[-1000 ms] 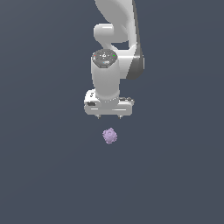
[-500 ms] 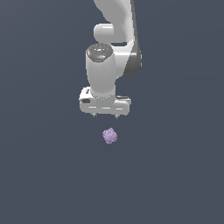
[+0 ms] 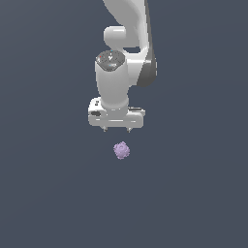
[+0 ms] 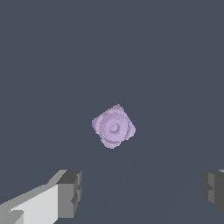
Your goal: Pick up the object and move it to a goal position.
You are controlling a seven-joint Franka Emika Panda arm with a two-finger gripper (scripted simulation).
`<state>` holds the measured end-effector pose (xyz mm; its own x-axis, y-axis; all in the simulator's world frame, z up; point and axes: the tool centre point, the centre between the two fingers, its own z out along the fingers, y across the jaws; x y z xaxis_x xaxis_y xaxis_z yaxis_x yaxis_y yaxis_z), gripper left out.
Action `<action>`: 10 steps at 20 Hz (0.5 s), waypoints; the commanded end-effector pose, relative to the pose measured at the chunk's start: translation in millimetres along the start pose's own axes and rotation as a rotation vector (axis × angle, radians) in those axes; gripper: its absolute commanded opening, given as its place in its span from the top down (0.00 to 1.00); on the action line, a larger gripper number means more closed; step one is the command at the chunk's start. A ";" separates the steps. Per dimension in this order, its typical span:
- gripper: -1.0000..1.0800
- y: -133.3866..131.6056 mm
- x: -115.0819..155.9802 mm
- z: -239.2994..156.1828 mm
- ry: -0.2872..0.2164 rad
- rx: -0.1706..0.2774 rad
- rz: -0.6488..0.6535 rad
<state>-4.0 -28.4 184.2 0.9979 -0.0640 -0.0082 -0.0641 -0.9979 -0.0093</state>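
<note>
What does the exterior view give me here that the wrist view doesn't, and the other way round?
Only the exterior view shows the white arm and the whole pincer, hanging apart from the pale purple object and nearer the picture's top edge. Only the wrist view shows the object's concentric, bumpy face close up, with the grey fingertips spread wide and the object not yet between them. Both show the object lying free on the plain dark surface, untouched, with the pincer open.

Even, flat rendered light, dim slate backdrop, no cast shadows, no glare, sharp focus throughout
</note>
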 end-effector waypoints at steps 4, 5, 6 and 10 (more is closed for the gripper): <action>0.04 -1.6 3.2 11.7 0.000 -0.005 -0.071; 0.04 -2.0 4.0 14.6 0.000 -0.006 -0.089; 0.04 -2.5 4.9 17.8 0.000 -0.007 -0.108; 0.04 -4.9 8.8 33.2 0.001 -0.011 -0.202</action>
<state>3.5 -24.7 157.1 0.9949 0.1009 -0.0065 0.1009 -0.9949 -0.0013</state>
